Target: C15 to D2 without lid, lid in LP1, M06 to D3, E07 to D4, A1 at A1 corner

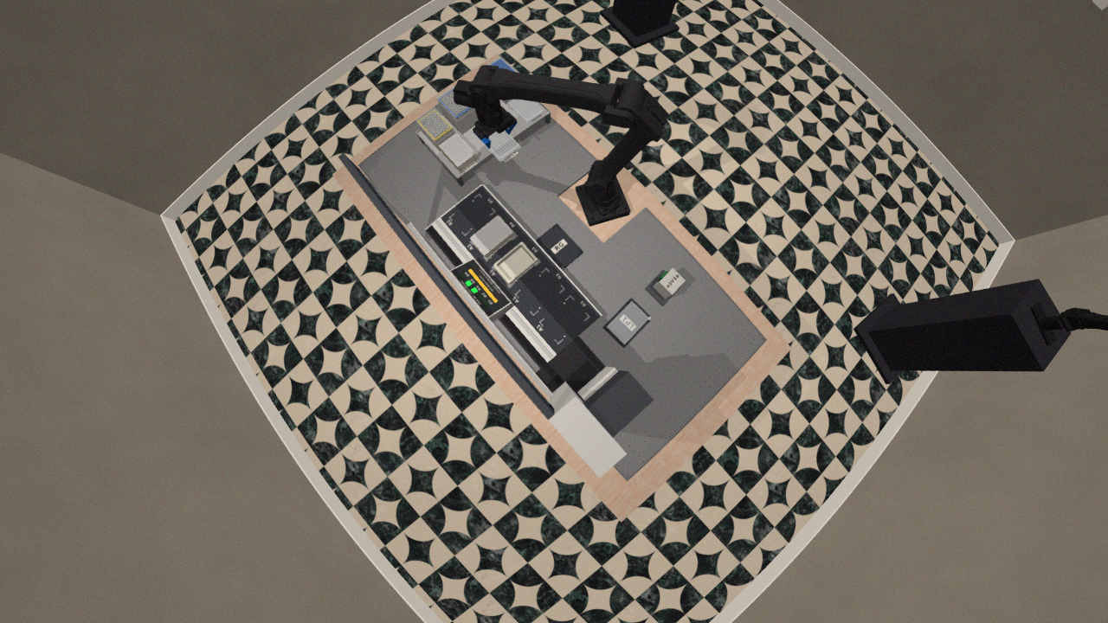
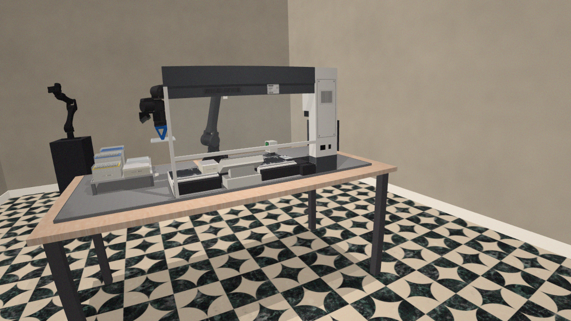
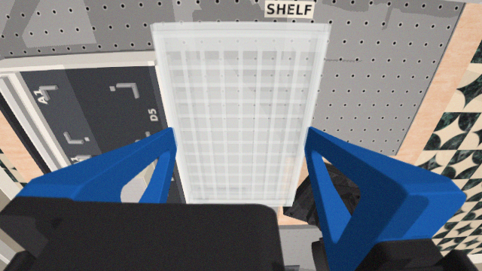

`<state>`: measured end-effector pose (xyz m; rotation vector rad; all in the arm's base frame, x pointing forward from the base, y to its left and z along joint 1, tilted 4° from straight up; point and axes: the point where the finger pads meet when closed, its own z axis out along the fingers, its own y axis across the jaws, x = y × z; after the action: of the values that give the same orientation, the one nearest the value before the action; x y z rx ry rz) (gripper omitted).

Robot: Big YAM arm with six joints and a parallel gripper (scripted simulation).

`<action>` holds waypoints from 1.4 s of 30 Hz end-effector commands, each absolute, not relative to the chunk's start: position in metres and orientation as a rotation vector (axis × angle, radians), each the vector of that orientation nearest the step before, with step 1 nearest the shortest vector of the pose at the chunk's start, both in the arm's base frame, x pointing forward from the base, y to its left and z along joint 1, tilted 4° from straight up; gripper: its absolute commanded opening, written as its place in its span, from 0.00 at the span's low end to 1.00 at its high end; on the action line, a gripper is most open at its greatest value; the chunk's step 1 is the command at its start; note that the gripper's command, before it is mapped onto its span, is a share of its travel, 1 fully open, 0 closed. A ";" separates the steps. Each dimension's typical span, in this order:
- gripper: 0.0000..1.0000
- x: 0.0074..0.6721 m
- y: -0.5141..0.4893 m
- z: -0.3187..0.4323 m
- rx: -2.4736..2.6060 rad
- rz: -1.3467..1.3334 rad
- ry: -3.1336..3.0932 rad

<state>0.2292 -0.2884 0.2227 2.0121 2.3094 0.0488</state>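
Note:
My gripper (image 1: 495,141) (image 2: 161,134) (image 3: 240,135) is shut on a translucent, gridded sample plate (image 1: 505,147) (image 2: 158,140) (image 3: 241,75), gripping its long sides and holding it level high above the table. I cannot tell whether its lid is on it. It hangs over the table just off the SHELF (image 2: 122,176), beside the deck's D5 end (image 3: 113,109). On the deck, a sealed white block (image 1: 493,232) and an open reservoir (image 1: 517,263) lie side by side in their brackets. Lid park LP1 (image 1: 628,321) is bare.
On the SHELF stand a yellow tip rack (image 1: 435,124), a blue tip rack (image 1: 457,102), a white block (image 1: 458,150) and another plate (image 1: 531,112). The regrip nest RG (image 1: 561,250) is beside the deck. The READY key (image 1: 670,282) (image 2: 270,142) stands beyond the arm's base.

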 end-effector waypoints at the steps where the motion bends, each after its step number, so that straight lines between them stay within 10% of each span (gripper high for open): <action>1: 0.00 0.253 -0.299 0.244 1.978 0.030 2.269; 42: 0.00 0.275 -0.266 0.234 1.988 0.042 2.298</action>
<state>0.2693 -0.2695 0.2169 2.0238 2.3291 0.0552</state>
